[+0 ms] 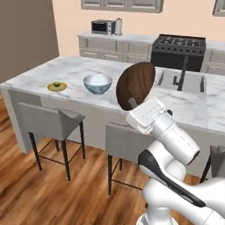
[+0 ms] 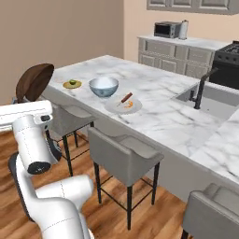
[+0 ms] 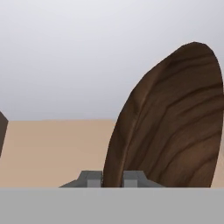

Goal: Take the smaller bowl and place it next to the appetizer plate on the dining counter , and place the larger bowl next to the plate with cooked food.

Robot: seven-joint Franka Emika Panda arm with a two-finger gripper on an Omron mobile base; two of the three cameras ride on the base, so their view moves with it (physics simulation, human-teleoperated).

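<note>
The setting is a domestic kitchen, rendered in simulation. A long white, grey-veined marble dining counter (image 1: 193,107) carries an inset sink (image 1: 182,81) with a black faucet (image 1: 181,74). Grey upholstered stools (image 1: 50,121) on dark legs stand along its near side. Against the peach-coloured back wall (image 1: 70,17) run pale panelled cabinets (image 1: 112,47), a black stove (image 1: 178,52) and a microwave (image 1: 102,27). Wall cupboards (image 1: 123,4) hang above. The floor (image 1: 52,193) is warm brown wood planking.
</note>
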